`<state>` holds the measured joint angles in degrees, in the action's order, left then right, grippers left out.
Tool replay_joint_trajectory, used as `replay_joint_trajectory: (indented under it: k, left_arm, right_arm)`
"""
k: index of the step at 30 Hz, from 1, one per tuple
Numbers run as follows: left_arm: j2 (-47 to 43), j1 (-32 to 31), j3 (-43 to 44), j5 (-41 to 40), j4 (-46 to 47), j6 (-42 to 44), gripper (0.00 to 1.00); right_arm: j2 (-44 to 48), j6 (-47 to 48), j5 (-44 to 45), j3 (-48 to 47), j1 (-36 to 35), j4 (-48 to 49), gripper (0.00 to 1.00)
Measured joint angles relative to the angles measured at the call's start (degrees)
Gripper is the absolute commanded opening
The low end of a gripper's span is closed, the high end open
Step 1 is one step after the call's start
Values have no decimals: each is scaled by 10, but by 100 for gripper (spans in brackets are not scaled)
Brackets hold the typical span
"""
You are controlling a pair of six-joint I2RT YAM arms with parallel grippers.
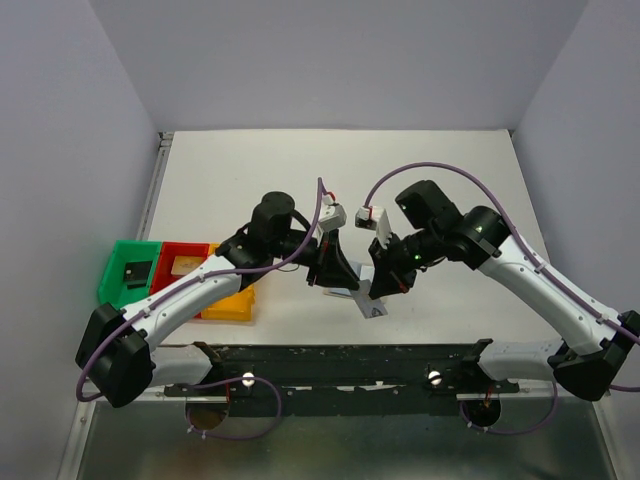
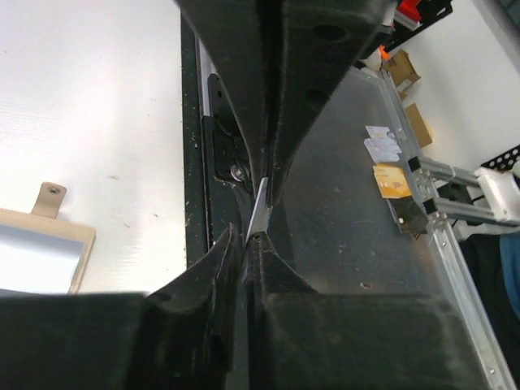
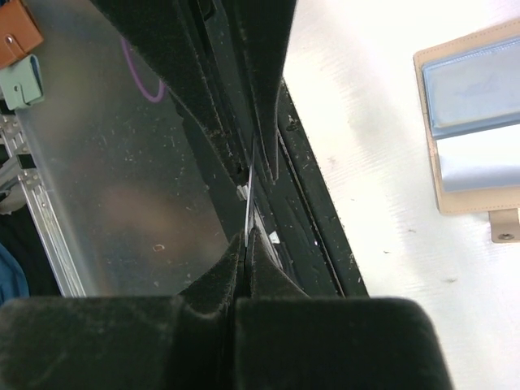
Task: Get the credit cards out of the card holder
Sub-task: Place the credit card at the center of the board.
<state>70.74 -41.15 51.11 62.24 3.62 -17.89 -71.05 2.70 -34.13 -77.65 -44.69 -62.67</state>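
A thin silver-grey credit card [image 2: 262, 207] shows edge-on above the table's front edge, pinched from both ends. My left gripper [image 2: 245, 236] is shut on its near end, and the right arm's fingers [image 2: 276, 97] clamp the far end. In the right wrist view the same credit card [image 3: 250, 203] runs from my shut right gripper [image 3: 246, 236] up into the left arm's fingers [image 3: 244, 89]. From above, the left gripper [image 1: 343, 277] and right gripper [image 1: 377, 283] meet over the card holder [image 1: 368, 303]. The holder lies open, blue-grey inside, with its tan tab [image 2: 50, 195] sticking out.
Green [image 1: 128, 270], red [image 1: 181, 261] and yellow [image 1: 229, 304] bins stand at the left, a small black object in the green one. A black rail [image 1: 350, 355] runs along the table's front edge. White walls close off the back and sides.
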Motion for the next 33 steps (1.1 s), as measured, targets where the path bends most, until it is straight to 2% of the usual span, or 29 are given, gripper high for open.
replay_joint_trajectory:
  k: [1,11,12,13,15,17,19,26,30,32,33]
  left_arm:
    - [0,-1,0,1,2,-2,1]
    - [0,-6,-14,17,39,-21,0]
    - [0,-6,-16,19,45,-25,0]
    - [0,-6,-18,20,50,-28,0]
    - [0,-6,-22,22,60,-32,0]
    - [0,-6,-27,23,71,-37,0]
    - [0,-6,-33,23,80,-41,0]
    - [-5,19,-53,11,119,-68,0]
    - [-21,106,-100,-47,187,-130,0]
    - [-25,146,-118,-93,209,-165,0]
    - [-26,185,-127,-142,212,-189,0]
  right_arm:
    - [0,0,0,0,0,0,0]
    - [-1,4,5,0,0,-5,0]
    - [-1,4,5,0,0,-5,4]
    - [-1,4,5,0,0,-5,19]
    - [0,2,5,0,0,-6,38]
    - [0,-2,10,0,0,-2,50]
    - [1,-7,21,0,-2,2,58]
    - [35,-54,125,-12,2,15,61]
    - [98,-86,237,-3,6,51,60]
    - [148,-101,292,25,7,90,60]
    - [175,-109,318,45,8,110,60]
